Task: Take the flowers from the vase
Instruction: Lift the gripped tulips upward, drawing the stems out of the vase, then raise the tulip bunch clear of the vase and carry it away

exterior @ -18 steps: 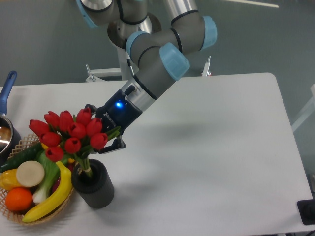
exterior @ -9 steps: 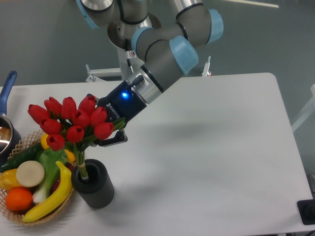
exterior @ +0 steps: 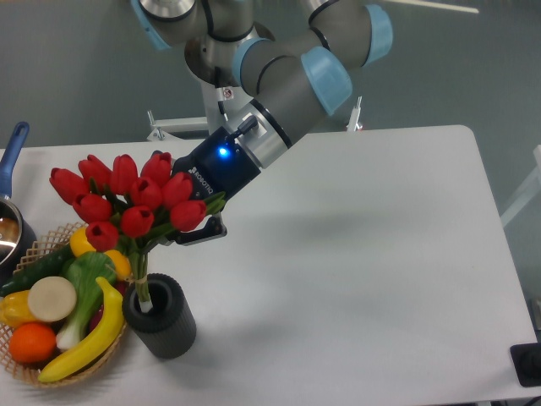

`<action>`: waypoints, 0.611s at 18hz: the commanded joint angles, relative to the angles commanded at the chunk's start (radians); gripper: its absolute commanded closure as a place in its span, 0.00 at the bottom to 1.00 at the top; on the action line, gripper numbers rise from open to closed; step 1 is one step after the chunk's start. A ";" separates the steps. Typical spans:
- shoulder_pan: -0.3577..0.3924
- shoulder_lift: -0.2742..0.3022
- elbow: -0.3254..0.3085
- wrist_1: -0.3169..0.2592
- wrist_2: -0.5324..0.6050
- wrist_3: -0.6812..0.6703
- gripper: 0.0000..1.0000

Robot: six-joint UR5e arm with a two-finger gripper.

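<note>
The flowers (exterior: 127, 199) are a bunch of red tulip buds on green stems, tilted left, with the stem ends still inside the vase (exterior: 160, 315). The vase is a short dark pot near the table's front left. My gripper (exterior: 188, 222) reaches in from the upper right and is shut on the flowers just below the buds. The fingers are largely hidden behind the buds and leaves; one finger (exterior: 200, 234) shows at the right.
A wicker basket (exterior: 25, 367) with a banana, an orange, a cucumber and other produce stands left of the vase, touching it. A pot with a blue handle (exterior: 10, 156) sits at the left edge. The white table (exterior: 363, 271) stretches to the right.
My gripper has risen and moved slightly right with the flowers in it. The bunch sits higher, and more of the stems shows above the vase.
</note>
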 joint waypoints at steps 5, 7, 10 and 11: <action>0.011 0.012 0.011 0.000 -0.015 -0.048 0.63; 0.017 0.020 0.009 0.000 -0.029 -0.064 0.63; 0.034 0.029 0.011 0.000 -0.047 -0.075 0.63; 0.043 0.034 0.011 0.000 -0.051 -0.086 0.63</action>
